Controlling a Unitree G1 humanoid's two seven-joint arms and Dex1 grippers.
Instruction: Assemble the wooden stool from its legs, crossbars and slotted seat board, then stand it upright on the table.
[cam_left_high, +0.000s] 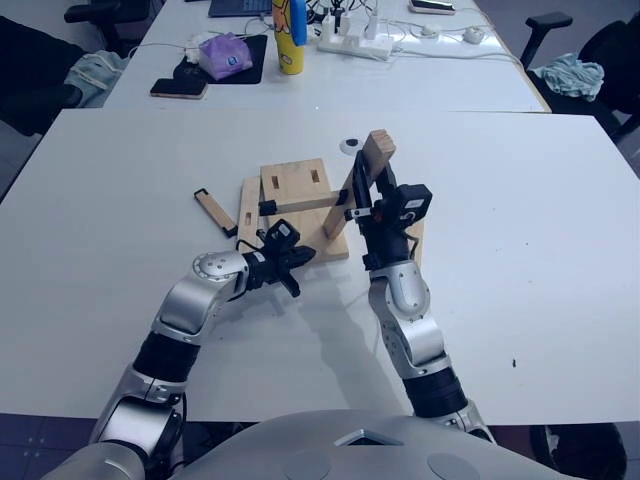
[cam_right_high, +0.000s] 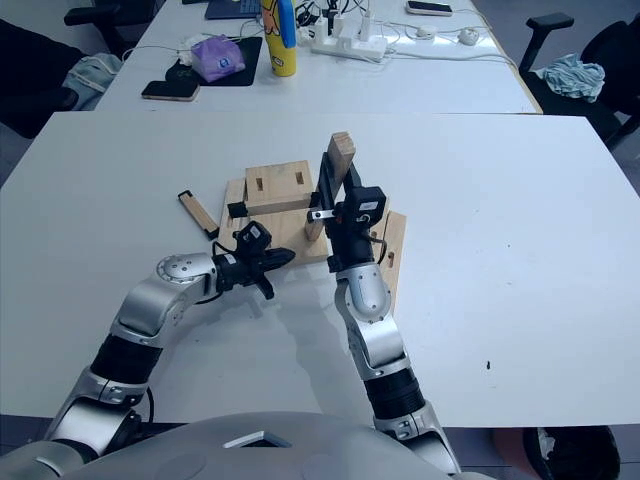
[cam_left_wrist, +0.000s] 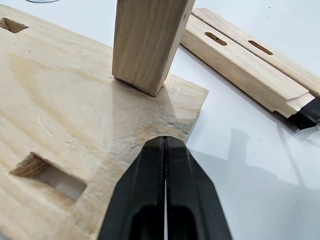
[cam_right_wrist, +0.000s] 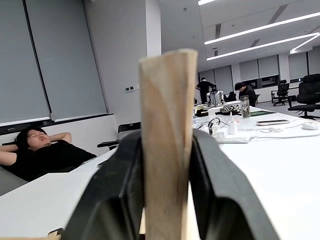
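Wooden seat board (cam_left_high: 295, 178) lies flat mid-bench (cam_left_high: 520, 200). One leg (cam_left_high: 376, 152) stands tilted on it, gripped by the jaws of the right gripper (cam_left_high: 362, 198). The left gripper (cam_left_wrist: 164, 145), jaws closed together, sits at the board's near corner. Three slotted rails (cam_left_wrist: 240, 62) lie just beside the board, and one short piece (cam_left_high: 214, 212) lies apart to the left. Open bench surrounds them all.

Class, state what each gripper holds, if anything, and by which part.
Right gripper clamps the wooden leg near its top end; left gripper is shut on nothing.

white table (cam_left_high: 520, 250) carries the slotted seat board (cam_left_high: 310, 238) lying flat, a short crossbar (cam_left_high: 214, 212) near its left, a slotted plank (cam_right_high: 393, 240) at its right.
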